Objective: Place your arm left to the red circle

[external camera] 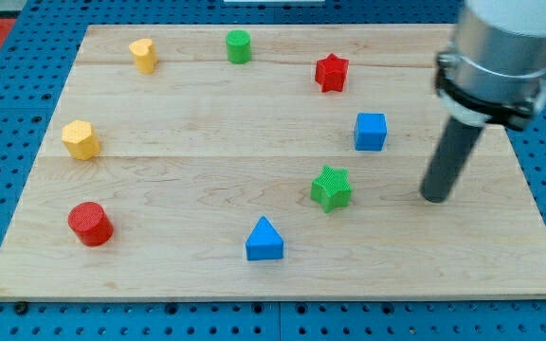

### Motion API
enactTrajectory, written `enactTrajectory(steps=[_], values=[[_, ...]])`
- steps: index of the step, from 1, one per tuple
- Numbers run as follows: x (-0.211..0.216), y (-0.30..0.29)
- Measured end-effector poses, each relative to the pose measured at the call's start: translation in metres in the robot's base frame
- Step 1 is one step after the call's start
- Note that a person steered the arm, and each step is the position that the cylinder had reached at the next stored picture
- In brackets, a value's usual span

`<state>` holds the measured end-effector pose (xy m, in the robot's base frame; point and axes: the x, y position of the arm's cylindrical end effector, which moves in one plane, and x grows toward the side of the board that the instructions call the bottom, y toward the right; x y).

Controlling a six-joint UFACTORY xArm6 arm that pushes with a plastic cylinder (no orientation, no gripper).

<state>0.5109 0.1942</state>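
Observation:
The red circle [90, 224] is a short red cylinder near the board's lower left corner. My tip [435, 197] is at the view's right, far to the right of the red circle. It stands on the board right of the green star [331, 187] and below the blue cube [370, 131]. It touches no block.
A blue triangle [264, 240] lies at the bottom centre. A yellow hexagon [80, 139] is at the left, a yellow heart [142, 54] at the top left, a green cylinder [239, 45] at the top, a red star [331, 72] at the top right. The wooden board [207, 123] rests on blue pegboard.

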Motion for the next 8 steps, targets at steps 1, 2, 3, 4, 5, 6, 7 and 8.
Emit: enactTrajectory(steps=[1,2,3,4,5,6,7,8], values=[[0.011,0.027],[0.035,0.012],[0.082,-0.017],[0.108,-0.115],[0.108,-0.184],[0.094,-0.312],[0.07,-0.393],[0.056,-0.402]])
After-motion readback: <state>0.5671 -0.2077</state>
